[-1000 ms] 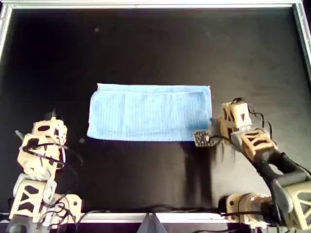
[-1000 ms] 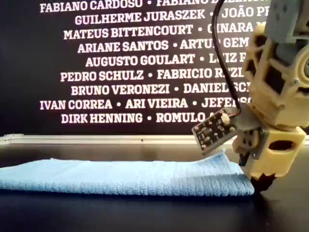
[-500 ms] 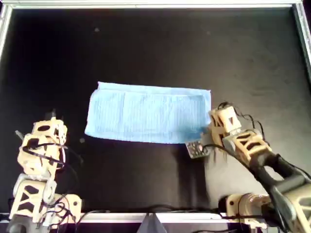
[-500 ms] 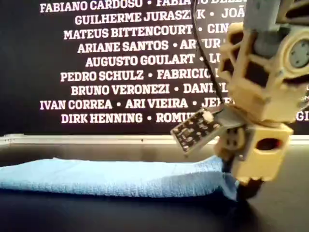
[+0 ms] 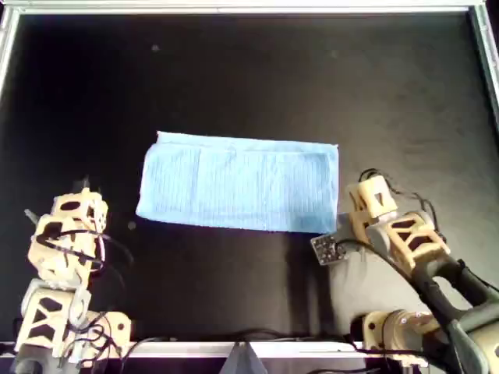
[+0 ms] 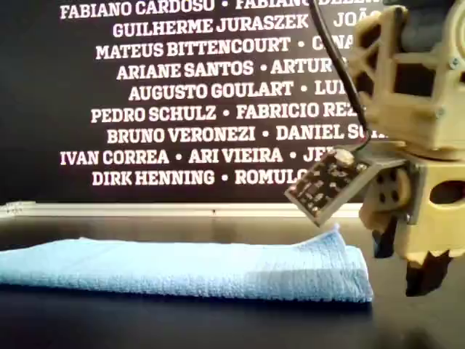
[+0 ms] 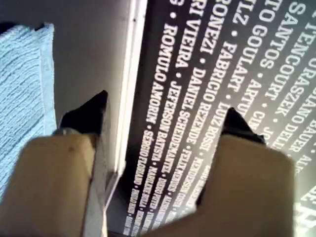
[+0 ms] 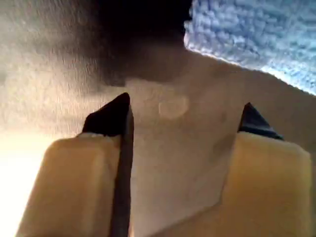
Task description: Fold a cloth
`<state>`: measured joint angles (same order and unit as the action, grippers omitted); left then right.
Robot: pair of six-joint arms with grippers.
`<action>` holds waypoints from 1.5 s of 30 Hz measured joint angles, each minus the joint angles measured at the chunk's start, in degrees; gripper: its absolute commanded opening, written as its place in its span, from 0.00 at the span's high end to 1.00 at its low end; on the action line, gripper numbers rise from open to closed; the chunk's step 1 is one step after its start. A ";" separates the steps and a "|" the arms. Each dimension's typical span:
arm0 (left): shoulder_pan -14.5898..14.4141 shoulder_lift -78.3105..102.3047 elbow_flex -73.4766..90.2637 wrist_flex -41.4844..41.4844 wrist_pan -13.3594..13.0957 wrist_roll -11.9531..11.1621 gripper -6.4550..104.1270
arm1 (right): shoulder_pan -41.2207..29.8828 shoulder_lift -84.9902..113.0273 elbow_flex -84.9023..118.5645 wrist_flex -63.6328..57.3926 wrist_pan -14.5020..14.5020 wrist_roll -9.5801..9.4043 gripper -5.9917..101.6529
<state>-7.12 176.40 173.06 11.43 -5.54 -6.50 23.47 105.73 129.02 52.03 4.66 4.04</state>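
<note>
1. The right arm is seen bent low just beside the light blue, thin, towel-textured cloth [image 5: 240,184], at the cloth's near corner on the overhead view's right. Its tan, black-tipped right gripper [image 8: 185,116] points down at bare table next to that corner.
2. The left arm is seen folded up, well apart from the cloth, on the cloth's other side in the overhead view. Its tan left gripper [image 7: 165,116] is aimed past a cloth edge toward a black wall with white printed names [image 6: 211,94].
3. The cloth lies flat as a folded rectangle mid-way across the matte black table [image 5: 234,62]. All four edges are uncovered, with bare table on every side. A metal rail [image 5: 249,8] bounds the table well beyond the cloth.
4. Right jaws are spread wide, nothing between them, and no cloth contact is seen.
5. Left jaws are likewise spread wide and empty.
</note>
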 measured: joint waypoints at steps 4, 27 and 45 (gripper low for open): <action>0.00 0.00 0.00 0.00 0.00 0.00 0.22 | 0.88 0.09 0.00 0.00 -6.77 0.00 0.14; 0.00 0.00 0.00 0.00 0.00 0.00 0.22 | 0.00 -11.95 -5.71 -5.62 -10.63 0.09 0.14; 0.00 0.00 0.00 0.00 0.00 6.77 0.22 | 0.35 -20.04 -13.89 -5.62 -11.69 0.09 0.46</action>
<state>-7.12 176.40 173.06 11.43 -5.54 0.26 23.82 85.69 115.14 46.41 -7.03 4.13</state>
